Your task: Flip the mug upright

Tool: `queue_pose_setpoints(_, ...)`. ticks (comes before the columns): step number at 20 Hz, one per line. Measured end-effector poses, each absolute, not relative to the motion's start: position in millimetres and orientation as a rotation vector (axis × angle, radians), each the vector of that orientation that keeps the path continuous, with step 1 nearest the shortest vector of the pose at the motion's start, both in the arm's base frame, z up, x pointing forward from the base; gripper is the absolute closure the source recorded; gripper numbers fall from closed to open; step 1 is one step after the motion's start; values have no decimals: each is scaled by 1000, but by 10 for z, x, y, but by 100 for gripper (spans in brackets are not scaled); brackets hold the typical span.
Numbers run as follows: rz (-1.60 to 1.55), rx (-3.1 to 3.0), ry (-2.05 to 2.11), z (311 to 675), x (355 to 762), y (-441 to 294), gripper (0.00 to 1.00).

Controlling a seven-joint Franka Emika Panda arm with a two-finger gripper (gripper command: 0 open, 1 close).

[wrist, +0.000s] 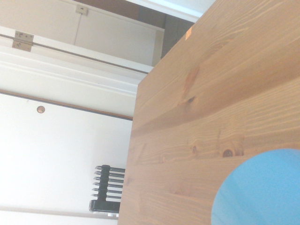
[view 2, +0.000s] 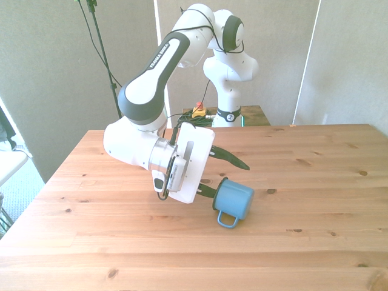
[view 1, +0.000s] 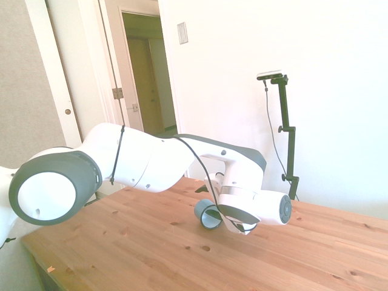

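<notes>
**Mug on its side, tool spread at its mouth**

The mug (view 2: 234,200) lies tipped on the tabletop (view 2: 315,182) near its middle, its loop handle at about 6 o'clock on the body in the front view and its mouth turned toward the tool (view 2: 225,177). It looks like thin enamel: probably light, stiff, and smooth enough to slip or roll. The rim wall seems the best place to pinch, one finger inside and one outside.

The arm reaches low over the wood with the wrist laid nearly level. The tool is spread wide: one dark finger sits at the mug's rim, the other well clear at 12 o'clock. Nothing looks pinched yet.
</notes>
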State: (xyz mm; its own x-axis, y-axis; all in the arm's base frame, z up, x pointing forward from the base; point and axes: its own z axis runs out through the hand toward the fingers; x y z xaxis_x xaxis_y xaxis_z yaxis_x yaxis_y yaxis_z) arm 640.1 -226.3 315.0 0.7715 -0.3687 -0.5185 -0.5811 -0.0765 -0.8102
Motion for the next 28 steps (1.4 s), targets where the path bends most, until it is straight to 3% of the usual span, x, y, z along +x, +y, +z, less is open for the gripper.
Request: queue_pose_setpoints(28,183,-1615,799,3030,6258,-2269,0)
